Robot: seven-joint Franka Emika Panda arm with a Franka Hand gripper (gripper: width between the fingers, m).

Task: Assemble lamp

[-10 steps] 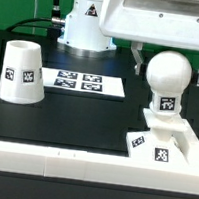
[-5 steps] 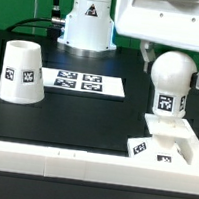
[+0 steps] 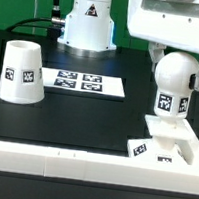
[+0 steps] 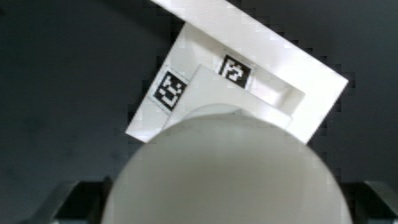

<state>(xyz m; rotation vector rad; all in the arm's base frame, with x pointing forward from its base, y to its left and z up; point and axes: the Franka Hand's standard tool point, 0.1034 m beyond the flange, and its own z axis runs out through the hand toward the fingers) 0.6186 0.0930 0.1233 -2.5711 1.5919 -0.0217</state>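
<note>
My gripper is shut on the round white bulb and holds it upright, neck down, with its tag facing the camera. The bulb is right over the low square base at the exterior view's right; I cannot tell whether the neck touches it. The cup-like shade stands mouth down at the left. In the wrist view the bulb fills the foreground between my dark fingers, and the base with two tags lies beyond it.
The marker board lies flat between the shade and the bulb. A long white rail runs along the front edge of the black table. The robot's white pedestal stands at the back.
My gripper has moved the bulb slightly toward the exterior view's right, along with the base. The shade has not moved, but the base has shifted slightly to the front and right.
</note>
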